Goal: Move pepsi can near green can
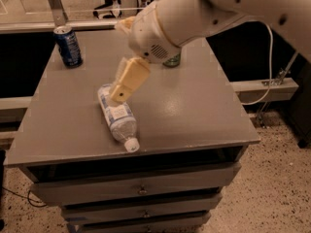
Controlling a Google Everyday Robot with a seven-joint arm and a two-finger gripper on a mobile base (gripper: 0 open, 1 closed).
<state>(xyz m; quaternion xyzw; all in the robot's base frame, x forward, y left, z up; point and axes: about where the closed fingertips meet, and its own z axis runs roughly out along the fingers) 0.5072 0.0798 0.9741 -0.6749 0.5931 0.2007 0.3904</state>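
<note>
The pepsi can (68,45), dark blue with a silver top, stands upright at the table's far left corner. Only the lower edge of the green can (172,61) shows at the far middle of the table, mostly hidden behind my white arm. My gripper (120,94), tan-coloured, hangs down over the table's middle, just above the upper end of a clear plastic bottle. It is well to the right of and nearer than the pepsi can, and holds nothing that I can see.
A clear plastic bottle (118,118) with a white cap lies on its side near the front edge of the grey table (194,115). Drawers sit below the tabletop. A cable hangs at the right, and chairs stand behind.
</note>
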